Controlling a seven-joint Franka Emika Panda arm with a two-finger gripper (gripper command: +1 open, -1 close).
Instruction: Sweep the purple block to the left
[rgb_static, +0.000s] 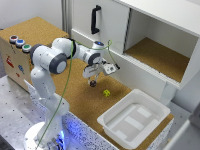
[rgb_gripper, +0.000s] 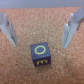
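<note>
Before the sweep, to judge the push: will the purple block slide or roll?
The purple block is a flat-faced cube, so it will likely slide, not roll. The grainy cork table may drag it. Being tiny, it probably moves easily and may twist off one tool finger.

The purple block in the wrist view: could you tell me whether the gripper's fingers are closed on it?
No. The purple block lies on the cork surface with the gripper open, its fingers spread apart and not touching it.

The purple block (rgb_static: 93, 83) lies on the cork table (rgb_static: 75, 95), directly under the gripper (rgb_static: 91, 77). At four o'clock from it lies a smaller block (rgb_static: 106, 92), apart. The tray (rgb_static: 134, 118) lies at four o'clock, the cabinet (rgb_static: 150, 45) at one o'clock.
</note>
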